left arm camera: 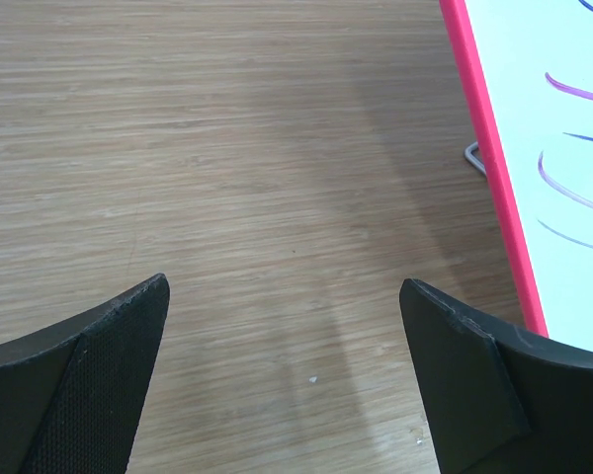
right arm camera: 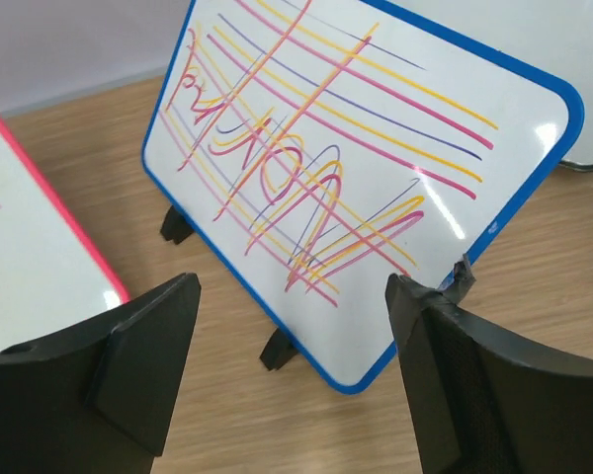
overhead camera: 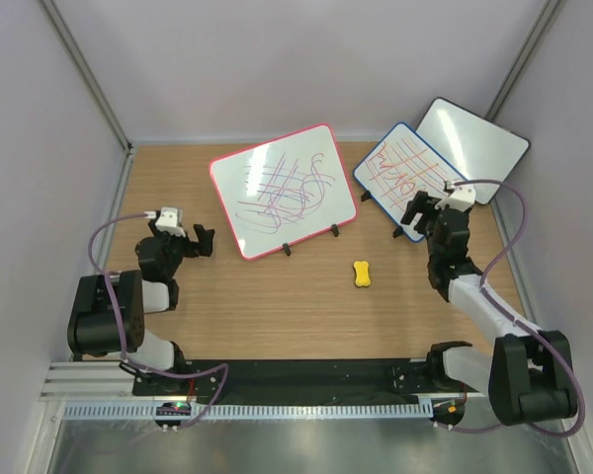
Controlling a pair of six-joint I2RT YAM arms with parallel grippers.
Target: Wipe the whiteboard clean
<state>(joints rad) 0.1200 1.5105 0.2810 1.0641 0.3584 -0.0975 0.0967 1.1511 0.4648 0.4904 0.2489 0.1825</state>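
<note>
Opening stage, nothing picked up yet: the left gripper (overhead camera: 202,242) and right gripper (overhead camera: 417,210) are both seen spread wide and empty. The pink-framed whiteboard (overhead camera: 283,190) is propped up between them, scribbles intact. The yellow eraser (overhead camera: 361,274), lying just in front, must be grasped next, probably by the nearer right arm.

A whiteboard (overhead camera: 283,190) is shown with a white face, a red-pink frame and purple and red scribbles. A smaller board (right arm camera: 356,168) is edged in blue and crossed with red, yellow and purple lines. A third board (overhead camera: 474,148) is blank white, framed in black. A small yellow object (overhead camera: 362,274) is seen on a light brown, wood-grained table (overhead camera: 277,316).
</note>
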